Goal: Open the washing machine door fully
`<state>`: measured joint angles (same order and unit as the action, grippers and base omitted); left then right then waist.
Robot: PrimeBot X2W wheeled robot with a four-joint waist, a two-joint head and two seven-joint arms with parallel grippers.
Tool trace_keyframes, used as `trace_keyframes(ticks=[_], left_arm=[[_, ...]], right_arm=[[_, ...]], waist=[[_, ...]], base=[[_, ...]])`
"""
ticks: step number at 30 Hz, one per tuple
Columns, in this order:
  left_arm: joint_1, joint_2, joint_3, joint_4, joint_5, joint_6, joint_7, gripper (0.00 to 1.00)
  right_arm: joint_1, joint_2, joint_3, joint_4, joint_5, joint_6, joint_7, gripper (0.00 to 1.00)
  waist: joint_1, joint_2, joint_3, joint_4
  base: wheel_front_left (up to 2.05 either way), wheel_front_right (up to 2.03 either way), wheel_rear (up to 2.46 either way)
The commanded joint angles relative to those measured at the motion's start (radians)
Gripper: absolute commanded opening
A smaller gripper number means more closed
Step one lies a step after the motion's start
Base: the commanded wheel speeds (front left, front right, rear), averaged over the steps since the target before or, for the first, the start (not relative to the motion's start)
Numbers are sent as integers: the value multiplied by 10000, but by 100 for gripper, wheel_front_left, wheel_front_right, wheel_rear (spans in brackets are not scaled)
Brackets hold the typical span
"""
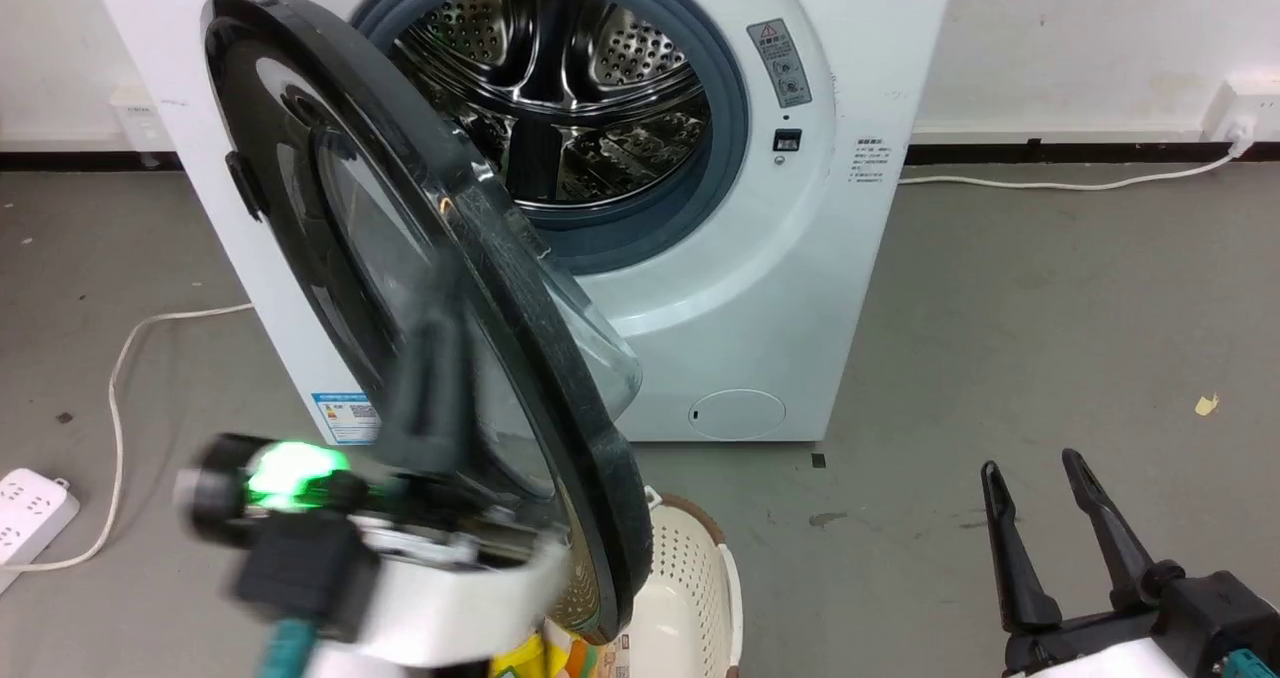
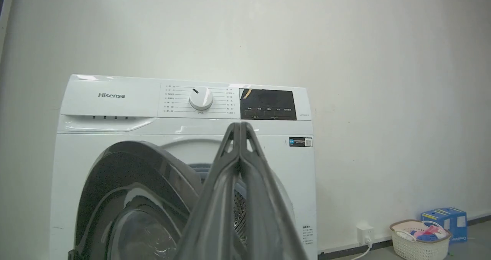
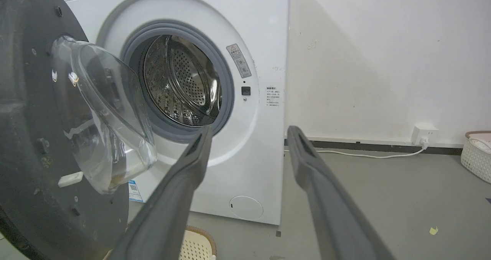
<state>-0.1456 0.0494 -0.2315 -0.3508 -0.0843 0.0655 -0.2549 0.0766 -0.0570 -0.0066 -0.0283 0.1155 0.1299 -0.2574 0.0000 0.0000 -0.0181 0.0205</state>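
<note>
Glossy round black door [image 1: 300,188] ajar; left fingers [image 2: 226,198] pressed together, right fingers [image 3: 184,187] spread, empty

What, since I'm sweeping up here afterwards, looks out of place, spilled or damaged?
A small yellowish scrap lies on the grey floor to the right of the washing machine. A white perforated basket sits on the floor by the lower edge of the half-open washing machine door. No damage shows.
</note>
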Motion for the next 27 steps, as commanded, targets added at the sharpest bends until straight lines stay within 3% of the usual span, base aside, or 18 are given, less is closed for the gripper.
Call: trace_keyframes(ticks=[1,7,14,27], left_arm=[[-63,11,-117,50,69,-70,34,0],[205,10,-1608,466,-116,-440,983,0],[518,10,-2691,1703,-529,-613,1720,0],[237,29,-2715,3924,-1000,-272,1672,0]], right_arm=[[21,58,21,31,37,8,-43,100],[23,64,41,55,81,8,-43,100],[21,66,95,147,132,8,-43,100],[-100,67,143,180,139,8,-43,100]], waist=[[0,0,-2,-13],[0,0,69,-82],[0,0,211,-46],[0,0,397,145]], base=[[0,0,0],[0,0,0],[0,0,0],[0,0,0]])
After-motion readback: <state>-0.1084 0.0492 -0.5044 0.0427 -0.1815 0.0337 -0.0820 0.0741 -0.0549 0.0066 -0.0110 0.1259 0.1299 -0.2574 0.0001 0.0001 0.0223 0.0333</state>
